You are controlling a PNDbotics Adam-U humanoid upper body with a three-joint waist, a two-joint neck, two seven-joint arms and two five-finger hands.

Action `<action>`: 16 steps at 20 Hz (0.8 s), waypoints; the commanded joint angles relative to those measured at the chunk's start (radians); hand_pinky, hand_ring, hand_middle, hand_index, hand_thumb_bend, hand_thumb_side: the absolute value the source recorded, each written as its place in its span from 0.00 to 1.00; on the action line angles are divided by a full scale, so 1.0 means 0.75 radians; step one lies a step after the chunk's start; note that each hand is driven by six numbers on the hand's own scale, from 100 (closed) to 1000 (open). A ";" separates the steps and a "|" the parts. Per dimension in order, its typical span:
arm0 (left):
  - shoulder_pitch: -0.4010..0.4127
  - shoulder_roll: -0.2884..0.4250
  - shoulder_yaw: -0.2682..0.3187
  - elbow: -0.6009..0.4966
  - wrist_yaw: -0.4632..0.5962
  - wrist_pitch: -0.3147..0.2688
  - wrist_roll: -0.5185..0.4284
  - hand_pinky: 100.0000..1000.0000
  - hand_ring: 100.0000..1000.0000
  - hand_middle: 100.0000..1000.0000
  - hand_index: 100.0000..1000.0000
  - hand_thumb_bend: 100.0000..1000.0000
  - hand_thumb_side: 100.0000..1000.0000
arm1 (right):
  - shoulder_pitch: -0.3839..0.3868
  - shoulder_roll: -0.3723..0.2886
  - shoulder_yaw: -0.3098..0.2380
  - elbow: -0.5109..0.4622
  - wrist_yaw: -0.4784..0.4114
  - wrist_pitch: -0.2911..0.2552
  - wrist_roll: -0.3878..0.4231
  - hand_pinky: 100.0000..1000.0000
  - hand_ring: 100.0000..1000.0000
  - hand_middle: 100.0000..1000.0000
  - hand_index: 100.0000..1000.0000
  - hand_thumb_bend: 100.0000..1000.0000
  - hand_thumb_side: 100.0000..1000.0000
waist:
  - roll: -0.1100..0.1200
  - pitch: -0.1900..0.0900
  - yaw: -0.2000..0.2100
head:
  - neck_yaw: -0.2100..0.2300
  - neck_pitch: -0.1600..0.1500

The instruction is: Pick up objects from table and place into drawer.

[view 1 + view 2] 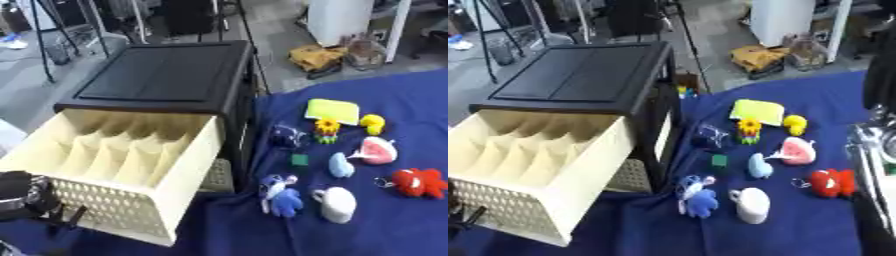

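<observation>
On the blue table (385,235) right of the open drawer (114,170) toys lie unpicked; left hand (22,195) near, fingers' state untellable; next, a reach for one.

Colours: cream drawer, black cabinet, navy cloth, bright toys.
Drawer (131,165) cream with lattice-patterned front; cabinet (166,70) black; cloth (385,225) dark blue. Toys: yellow-green pad (333,110), yellow duck (374,123), pink plush (376,151), red plush (418,182), white cup (337,204), blue plush (282,196), small green cube (300,159).
</observation>
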 commanded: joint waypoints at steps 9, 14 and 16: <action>0.001 0.031 0.016 -0.001 0.007 -0.004 0.037 0.00 0.06 0.14 1.00 0.21 0.63 | -0.023 -0.027 -0.007 -0.019 0.001 0.000 -0.003 0.70 0.79 0.63 0.66 0.03 1.00 | -0.006 -0.013 0.005 | -0.009 -0.015; -0.001 0.035 0.016 -0.001 0.005 -0.018 0.035 0.00 0.07 0.14 0.96 0.22 0.63 | -0.025 -0.028 -0.008 -0.019 0.001 -0.001 -0.005 0.70 0.79 0.63 0.66 0.03 1.00 | -0.008 -0.012 0.004 | -0.004 -0.037; -0.002 0.036 0.014 -0.001 0.010 -0.023 0.032 0.00 0.07 0.14 0.94 0.23 0.63 | -0.027 -0.027 -0.007 -0.019 0.001 -0.001 -0.006 0.70 0.79 0.63 0.66 0.03 1.00 | -0.009 -0.012 0.002 | 0.000 -0.047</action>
